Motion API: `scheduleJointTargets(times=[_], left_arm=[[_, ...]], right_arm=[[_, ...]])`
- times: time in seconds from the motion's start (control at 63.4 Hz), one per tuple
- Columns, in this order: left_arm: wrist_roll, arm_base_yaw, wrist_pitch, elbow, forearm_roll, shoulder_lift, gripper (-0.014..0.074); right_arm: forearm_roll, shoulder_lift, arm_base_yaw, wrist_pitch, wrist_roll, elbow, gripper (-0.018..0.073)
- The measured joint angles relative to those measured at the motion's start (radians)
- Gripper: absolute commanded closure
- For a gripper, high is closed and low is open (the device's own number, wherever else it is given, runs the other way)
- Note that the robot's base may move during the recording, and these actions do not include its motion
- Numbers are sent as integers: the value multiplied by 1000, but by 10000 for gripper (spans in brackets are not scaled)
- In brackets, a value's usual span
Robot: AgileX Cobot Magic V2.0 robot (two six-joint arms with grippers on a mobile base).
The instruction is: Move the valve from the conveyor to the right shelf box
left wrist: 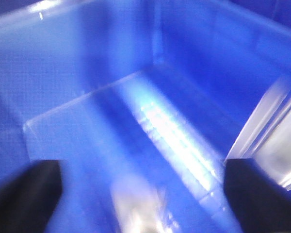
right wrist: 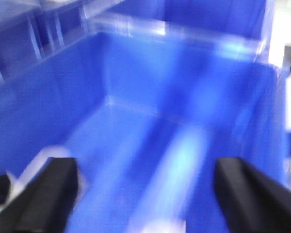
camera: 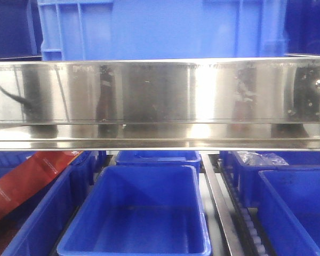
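The conveyor is out of view. My left gripper (left wrist: 143, 167) is open, its dark fingers (left wrist: 34, 194) spread wide over the floor of a blue box (left wrist: 87, 73). A blurred pale grey shape (left wrist: 136, 204) lies low between them; it is too blurred to tell whether it is the valve. My right gripper (right wrist: 145, 167) is also open, with nothing between its fingers (right wrist: 48, 194), above the inside of another blue box (right wrist: 150, 87). A pale blur (right wrist: 29, 170) shows by its left finger. In the front view neither gripper shows; blue shelf boxes (camera: 296, 208) stand on the lower shelf.
A shiny steel shelf beam (camera: 160, 101) crosses the front view, with a large blue crate (camera: 160, 26) above it. Below stand a middle blue box (camera: 138, 213), a left box holding a red packet (camera: 26, 181), and a metal divider rail (camera: 218, 208).
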Motion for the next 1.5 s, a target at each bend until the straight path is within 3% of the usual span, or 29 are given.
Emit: scheduleJointTargets(times=[0.063,0.158,0.284,0.316,0.473,0.552,0.647,0.931,1.089,1.278,1.499], left_arm=[[0,0,20,0,-2,-17,93],[0,0,57,0,-1,-60,258],[1,0,115,-2,15,-141,608],[1,0,131,-2,23,-164,699],[-60,0,188,5,111,-278,708],[-109,0,195,49,173,-351,708],[-143,0,165,162,195,-453,708],[-224,0,-186,776,199,-868,708],[-230,0,-361,1065,199,-1058,708],[-230,0,-518,1330,200,-1254,708],[-231,0,-555,1425,200,-1337,708]], right_arm=[[0,-19,0,15,0,0,170],[0,-60,0,42,0,0,382],[0,-143,-6,68,0,0,732],[0,-169,-11,74,0,0,719],[0,-324,-69,86,0,47,718],[-2,-419,-109,87,0,136,718],[-10,-531,-134,64,0,293,718],[-10,-943,-136,-160,0,887,720],[-10,-1091,-136,-234,0,1106,721],[-10,-1161,-136,-261,0,1224,721],[-10,-1162,-136,-279,0,1236,721]])
